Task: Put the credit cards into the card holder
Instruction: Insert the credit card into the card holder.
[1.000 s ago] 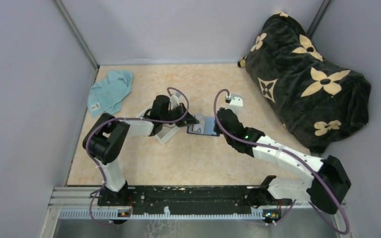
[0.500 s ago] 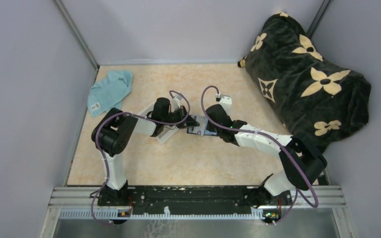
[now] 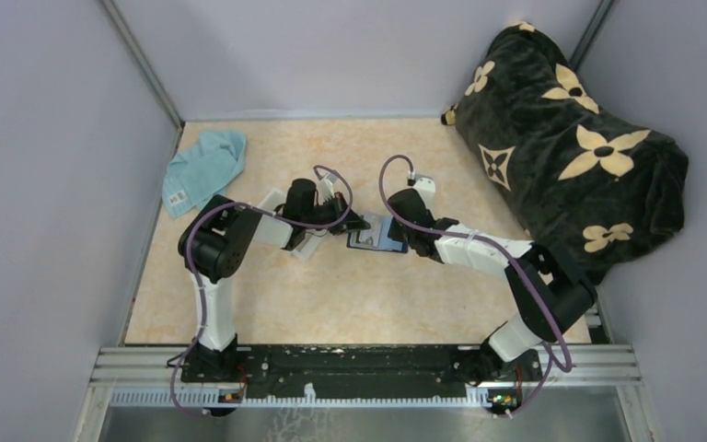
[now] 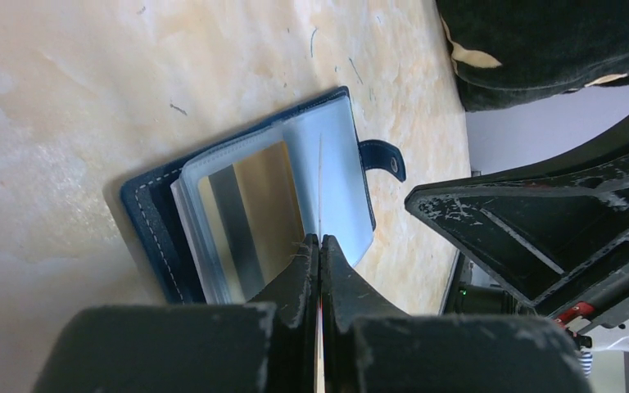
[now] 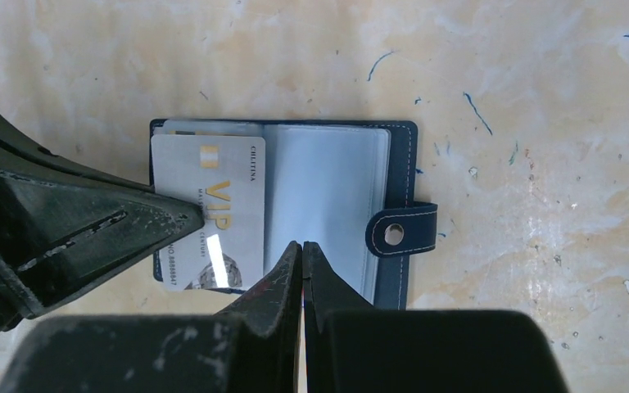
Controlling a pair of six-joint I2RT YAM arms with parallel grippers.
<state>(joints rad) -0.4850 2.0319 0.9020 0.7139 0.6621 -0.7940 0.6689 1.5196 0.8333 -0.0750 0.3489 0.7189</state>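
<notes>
Left claw (image 4: 319,238) pinching credit card (image 5: 213,180), right claw (image 5: 302,244) closed at card holder (image 5: 401,164)

The card holder (image 5: 328,180) is hemmed in from both sides; the left gripper (image 4: 319,239), clamped on a credit card (image 5: 213,188), bars its left page, and the closed right gripper (image 5: 301,246) hangs over its right page of clear sleeves. Both arms meet above it. Bare table (image 3: 331,304) lies open nearer the bases and beyond, toward the back wall; a clear tray (image 3: 306,249) sits under the left arm; a teal cloth (image 3: 204,168) takes the far left corner; a black flower-patterned bundle (image 3: 571,138) walls off the right side.
</notes>
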